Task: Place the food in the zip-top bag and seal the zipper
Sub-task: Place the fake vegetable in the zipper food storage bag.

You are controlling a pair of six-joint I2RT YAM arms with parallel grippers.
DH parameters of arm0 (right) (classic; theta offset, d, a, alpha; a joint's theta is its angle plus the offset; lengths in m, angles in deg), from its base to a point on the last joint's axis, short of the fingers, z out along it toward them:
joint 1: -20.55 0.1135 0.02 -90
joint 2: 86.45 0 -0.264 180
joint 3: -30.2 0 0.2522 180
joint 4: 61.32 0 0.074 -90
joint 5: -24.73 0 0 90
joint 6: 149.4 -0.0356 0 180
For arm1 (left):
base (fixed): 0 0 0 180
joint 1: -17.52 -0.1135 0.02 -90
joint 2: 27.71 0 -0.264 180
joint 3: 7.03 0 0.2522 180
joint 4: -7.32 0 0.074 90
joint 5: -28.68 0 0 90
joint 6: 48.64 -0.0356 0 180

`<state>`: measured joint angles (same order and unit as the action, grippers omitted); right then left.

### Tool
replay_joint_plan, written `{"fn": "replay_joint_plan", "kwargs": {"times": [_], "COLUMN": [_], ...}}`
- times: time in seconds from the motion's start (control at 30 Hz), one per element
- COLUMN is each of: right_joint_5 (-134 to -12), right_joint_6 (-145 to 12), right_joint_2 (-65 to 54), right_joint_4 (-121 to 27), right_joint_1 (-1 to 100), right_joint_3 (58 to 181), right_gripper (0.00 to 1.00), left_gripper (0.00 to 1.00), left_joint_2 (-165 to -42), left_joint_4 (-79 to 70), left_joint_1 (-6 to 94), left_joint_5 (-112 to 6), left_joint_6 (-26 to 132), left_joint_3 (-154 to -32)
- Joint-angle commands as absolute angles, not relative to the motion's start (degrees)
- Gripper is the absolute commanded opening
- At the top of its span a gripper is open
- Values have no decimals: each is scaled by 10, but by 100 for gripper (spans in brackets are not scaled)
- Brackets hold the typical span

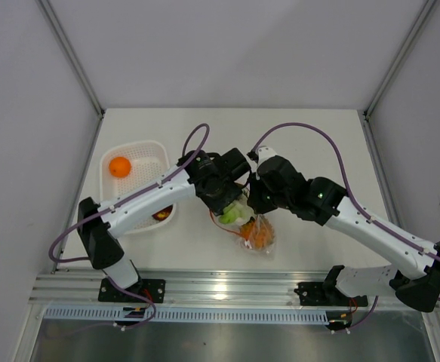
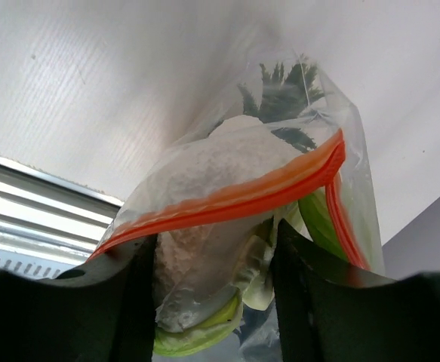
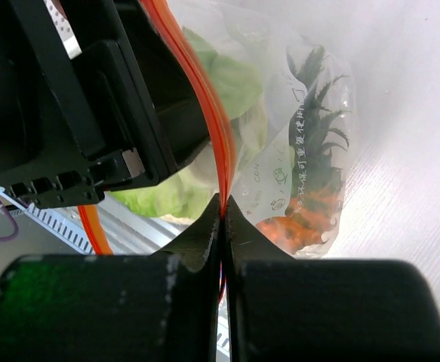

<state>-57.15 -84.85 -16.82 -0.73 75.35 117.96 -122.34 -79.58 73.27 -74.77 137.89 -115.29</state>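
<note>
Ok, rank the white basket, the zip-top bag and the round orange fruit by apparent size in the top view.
1. white mesh basket, largest
2. zip-top bag, though partly covered
3. round orange fruit, clearly smallest

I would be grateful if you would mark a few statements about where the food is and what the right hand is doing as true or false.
1. The round orange fruit lies in the white basket. True.
2. The pineapple lies in the basket too. False: it is inside the zip-top bag, leaves uppermost in the right wrist view.
3. The right hand is shut on the zipper. True.
4. The leafy vegetable lies in the basket beside the fruit. False: it is at the bag, showing through its clear plastic.
</note>
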Motion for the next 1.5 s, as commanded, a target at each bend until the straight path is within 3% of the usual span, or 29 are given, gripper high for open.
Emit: {"fn": "replay_joint_plan", "kwargs": {"times": [0.0,0.13,0.17,0.23,0.6,1.0,1.27,1.4,1.47], "right_joint_5": [-574,-578,-578,-576,-583,-616,-620,-619,-618], "right_joint_6": [-851,-848,-846,-845,-840,-838,-840,-840,-839], "right_joint_2": [-182,-176,-175,-175,-177,-187,-187,-190,-193], "right_joint_4": [-24,-26,-24,-22,-12,-15,-17,-13,-11], "right_joint_1": [757,757,757,756,744,726,725,723,722], "right_joint_3": [1187,1189,1190,1192,1190,1180,1180,1179,1178], "right_gripper": [0,0,0,0,0,0,0,0,0], "left_gripper": [53,69,87,99,100,77,66,48,44], "left_joint_2": [-1189,-1176,-1173,-1158,-1034,-829,-872,-894,-908], "left_joint_4": [-789,-782,-778,-762,-678,-449,-433,-395,-392], "left_joint_1": [736,742,752,771,811,814,814,813,812], "left_joint_5": [-796,-802,-815,-836,-890,-841,-830,-813,-813], "left_joint_6": [1345,1294,1282,1250,1185,1100,1100,1093,1097], "left_joint_3": [-1155,-1150,-1149,-1145,-1019,-753,-738,-727,-725]}}
